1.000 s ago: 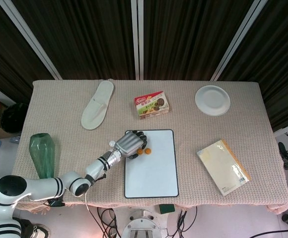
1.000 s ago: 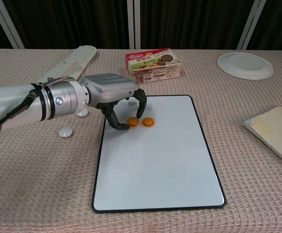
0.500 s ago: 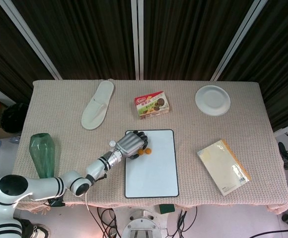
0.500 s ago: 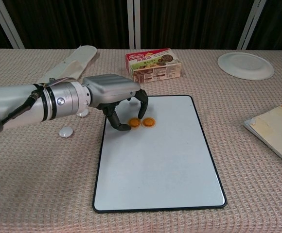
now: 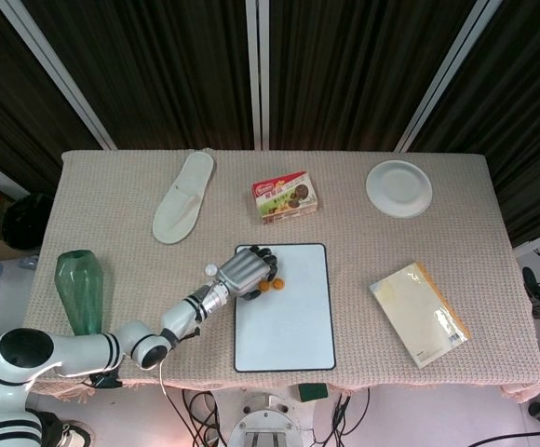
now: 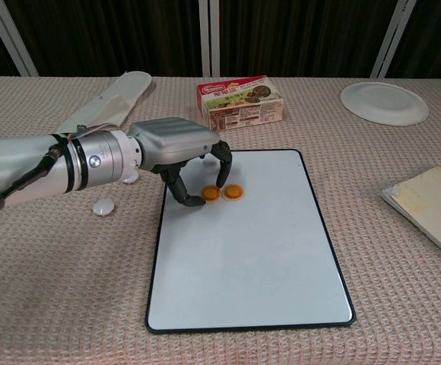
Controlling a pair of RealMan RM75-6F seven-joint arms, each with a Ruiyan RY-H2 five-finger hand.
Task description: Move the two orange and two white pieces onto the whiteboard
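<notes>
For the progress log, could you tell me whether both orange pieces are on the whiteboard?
Yes: both orange pieces lie on the whiteboard.

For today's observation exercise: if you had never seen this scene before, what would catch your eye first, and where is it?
The silver left hand stands out, its dark fingers curled above the whiteboard at the table's middle. Beside the fingertips lie two orange pieces, bright on the board's far left corner. A white piece sits off the board on the cloth, left of it.

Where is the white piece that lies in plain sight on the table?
In the chest view, the white piece lies on the tablecloth, left of the whiteboard, beneath the left arm.
</notes>
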